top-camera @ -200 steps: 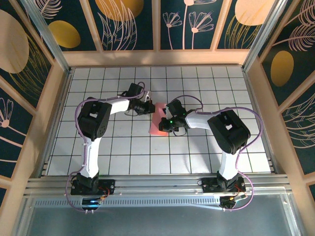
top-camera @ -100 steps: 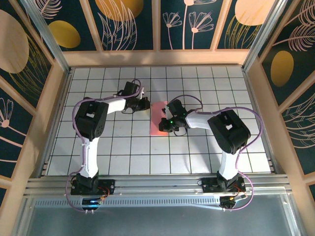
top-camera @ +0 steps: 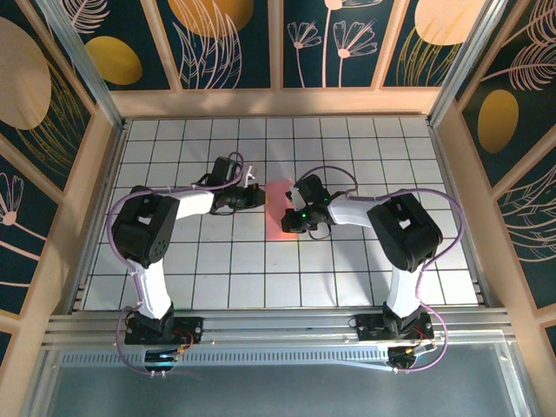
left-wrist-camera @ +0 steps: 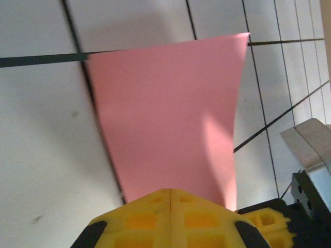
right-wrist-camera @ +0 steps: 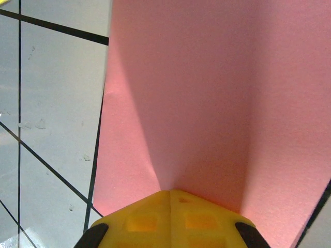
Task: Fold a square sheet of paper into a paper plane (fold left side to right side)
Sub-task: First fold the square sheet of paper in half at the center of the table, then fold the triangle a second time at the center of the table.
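The square sheet of paper lies salmon-pink on the gridded table between the two arms, its right part flat and crossed by a shadow. My left gripper is shut, its yellow fingertips raised just above the sheet's left edge; the paper spreads flat ahead of them. My right gripper is shut too, its tips down on the paper at the foot of the shadow. Neither pair of jaws has paper between them.
The right gripper's yellow finger shows low on the right in the left wrist view, close to the left tips. Wooden side walls and an aluminium rail frame the table.
The left arm has swung out and its gripper has slid left, off the top of the paper to its left edge. The sheet's left edge has stayed about where it was. The right gripper has held still.
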### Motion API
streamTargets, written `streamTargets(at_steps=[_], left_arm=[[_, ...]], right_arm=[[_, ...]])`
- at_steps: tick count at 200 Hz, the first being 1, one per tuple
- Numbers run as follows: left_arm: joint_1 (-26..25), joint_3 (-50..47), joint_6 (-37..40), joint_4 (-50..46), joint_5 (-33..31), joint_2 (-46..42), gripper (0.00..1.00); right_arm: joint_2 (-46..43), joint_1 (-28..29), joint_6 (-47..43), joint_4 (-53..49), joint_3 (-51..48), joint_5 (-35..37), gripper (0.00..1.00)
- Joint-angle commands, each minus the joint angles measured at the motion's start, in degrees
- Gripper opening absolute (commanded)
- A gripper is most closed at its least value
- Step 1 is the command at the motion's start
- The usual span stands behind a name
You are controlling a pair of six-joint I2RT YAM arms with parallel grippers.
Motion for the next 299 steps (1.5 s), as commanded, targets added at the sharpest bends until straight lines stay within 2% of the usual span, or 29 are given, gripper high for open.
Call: streamTargets(at_steps=[1, 68, 161, 229, 269, 299], left_arm=[[-0.9, 3.4, -1.5, 2.9, 1.5, 3.3, 0.02], [-0.4, 9.6, -1.1, 2.2, -4.6, 10.4, 0.02], [2.9, 12.4, -0.4, 0.9, -10.1, 14.3, 0.02], [5.8, 18.1, 1.7, -2.1, -11.9, 17.8, 0.02], [6.0, 15.8, 2.2, -2.0, -12.0, 11.8, 0.02], [5.5, 7.5, -0.1, -0.3, -9.1, 2.4, 0.02]], right_arm=[[3.9, -0.8, -1.6, -11.7, -1.9, 6.2, 0.00], [4.1, -0.8, -1.7, -12.2, -1.7, 6.4, 0.00], [4.7, -0.8, -2.3, -13.3, -1.8, 6.7, 0.00], [4.6, -0.8, -1.6, -12.3, -2.1, 5.3, 0.00], [3.9, -0.8, 0.5, -9.7, -2.8, 3.1, 0.00], [3.3, -0.8, 2.6, -7.7, -3.0, 1.9, 0.00]])
